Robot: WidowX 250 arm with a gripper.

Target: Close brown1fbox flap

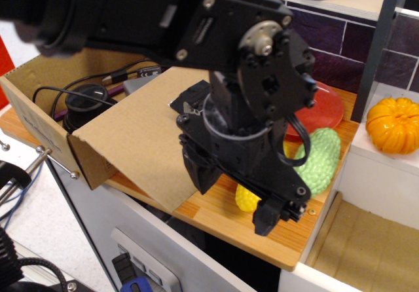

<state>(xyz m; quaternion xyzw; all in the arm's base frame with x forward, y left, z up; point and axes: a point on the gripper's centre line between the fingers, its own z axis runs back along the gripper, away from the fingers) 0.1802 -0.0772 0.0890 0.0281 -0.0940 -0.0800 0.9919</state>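
A: Observation.image shows the brown1fbox (46, 118) at the left, on the wooden counter (262, 233). Its flap (147, 131) lies folded out toward the gripper (219, 174).

B: Is the gripper holding it?

A: No. It hangs just past the flap's edge.

B: How will the flap feel?

A: Light, stiff and bendy, I think. Push under its free edge.

B: What is inside the box?

A: Black cables (72, 95) and a round black thing (88, 102).

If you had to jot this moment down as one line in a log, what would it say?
task: close box flap | box: open, cables inside | flap: folded outward, lying down | end effector: above flap edge, grip empty | toy corn: behind arm
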